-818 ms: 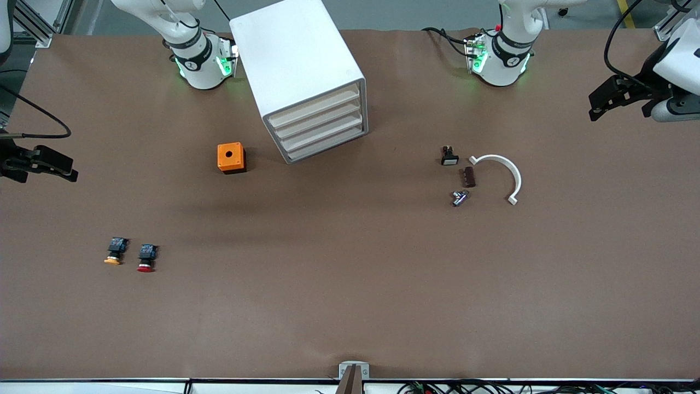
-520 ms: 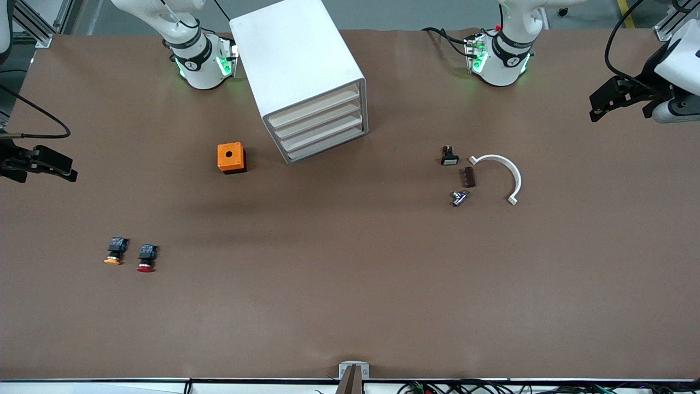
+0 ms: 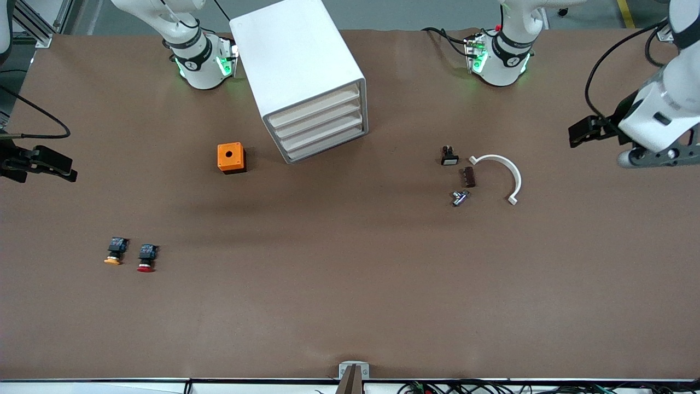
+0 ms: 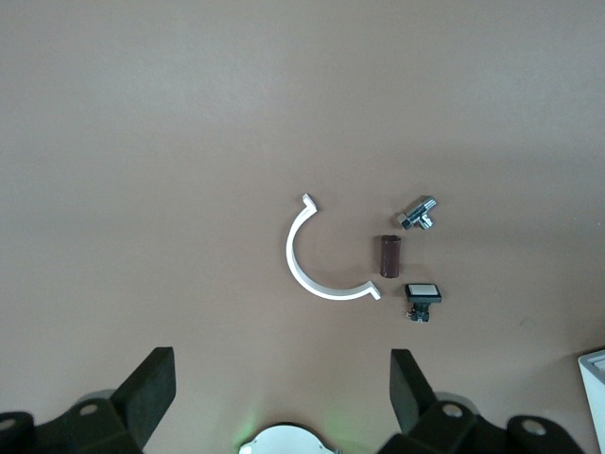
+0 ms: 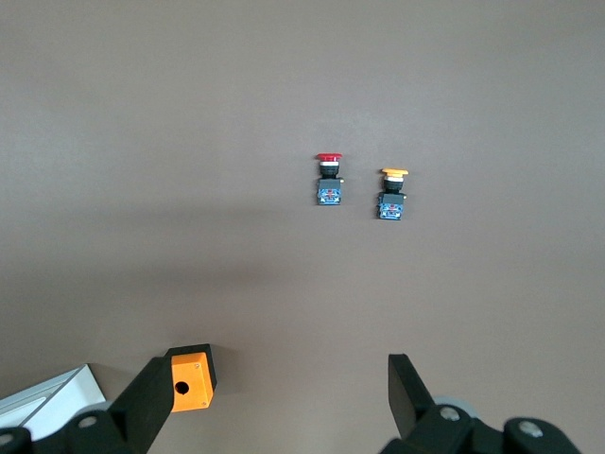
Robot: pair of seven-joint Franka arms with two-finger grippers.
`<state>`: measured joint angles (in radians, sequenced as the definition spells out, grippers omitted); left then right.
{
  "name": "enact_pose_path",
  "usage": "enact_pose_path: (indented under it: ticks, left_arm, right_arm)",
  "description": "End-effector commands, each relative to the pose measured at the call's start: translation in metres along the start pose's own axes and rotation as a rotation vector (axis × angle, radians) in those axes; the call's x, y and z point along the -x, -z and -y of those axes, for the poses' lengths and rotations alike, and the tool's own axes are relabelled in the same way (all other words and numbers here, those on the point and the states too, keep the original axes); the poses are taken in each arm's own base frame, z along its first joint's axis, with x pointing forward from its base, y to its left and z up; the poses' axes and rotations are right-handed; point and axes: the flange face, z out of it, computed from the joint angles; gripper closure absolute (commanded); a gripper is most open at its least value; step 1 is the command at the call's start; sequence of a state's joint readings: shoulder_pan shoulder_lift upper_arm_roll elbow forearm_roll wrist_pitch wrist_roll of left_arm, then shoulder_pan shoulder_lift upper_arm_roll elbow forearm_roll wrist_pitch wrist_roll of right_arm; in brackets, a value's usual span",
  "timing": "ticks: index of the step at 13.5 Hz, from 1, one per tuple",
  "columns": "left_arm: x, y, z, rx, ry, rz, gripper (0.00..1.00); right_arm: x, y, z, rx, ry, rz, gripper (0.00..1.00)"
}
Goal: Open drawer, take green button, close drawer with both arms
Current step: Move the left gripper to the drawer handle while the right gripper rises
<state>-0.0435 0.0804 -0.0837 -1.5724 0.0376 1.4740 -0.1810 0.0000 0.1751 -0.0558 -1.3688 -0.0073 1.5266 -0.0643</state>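
The white cabinet [image 3: 298, 65] stands between the two arm bases, and its four cream-fronted drawers [image 3: 320, 123] are all shut. No green-capped button shows in any view. My left gripper [image 3: 574, 137] hangs open and empty over the table at the left arm's end. In the left wrist view its fingers [image 4: 151, 383] stand wide apart above bare table. My right gripper [image 3: 68, 171] hangs open and empty over the table's edge at the right arm's end. In the right wrist view its fingers [image 5: 406, 388] are spread wide.
An orange box [image 3: 231, 157] with a hole sits beside the cabinet. A red-capped button [image 3: 146, 258] and an orange-capped button [image 3: 114, 252] lie nearer the front camera. A white curved clip [image 3: 506, 169], brown block [image 3: 468, 177], metal fitting [image 3: 459, 197] and small black switch [image 3: 449, 156] lie toward the left arm's end.
The left arm has swung in over the table, and its gripper has shifted toward the small parts. The right arm has not moved.
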Motion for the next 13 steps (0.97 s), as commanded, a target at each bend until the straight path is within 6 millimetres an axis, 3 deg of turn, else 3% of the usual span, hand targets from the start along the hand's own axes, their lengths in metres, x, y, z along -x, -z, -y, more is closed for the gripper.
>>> enact_pose_path:
  ticks: [1,3,5,7,11,13]
  left_arm:
    - [-0.045,-0.042,-0.047,0.006,0.139,0.052,0.0]
    - [-0.068,-0.068,-0.1,-0.007,0.266,0.069,0.0]
    - [-0.084,-0.099,-0.14,-0.009,0.431,0.093,0.0]
    - [-0.088,-0.134,-0.169,-0.016,0.601,0.147,0.0]
    - [-0.081,-0.172,-0.22,-0.002,0.823,0.251,0.0]
    - [-0.08,-0.2,-0.245,0.03,1.002,0.398,0.0]
  right_arm:
    - [-0.001,0.004,0.0,0.014,-0.005,0.002,0.0]
    - [-0.002,0.004,0.0,0.015,-0.006,0.0,0.0]
    - [-0.001,0.005,0.0,0.015,-0.008,-0.001,0.0]
    - [-0.002,0.004,0.0,0.013,-0.009,-0.001,0.0]
    - [-0.002,0.004,-0.005,0.005,-0.016,0.0,0.0]
    - [-0.002,0.004,-0.002,0.015,-0.006,-0.001,0.0]
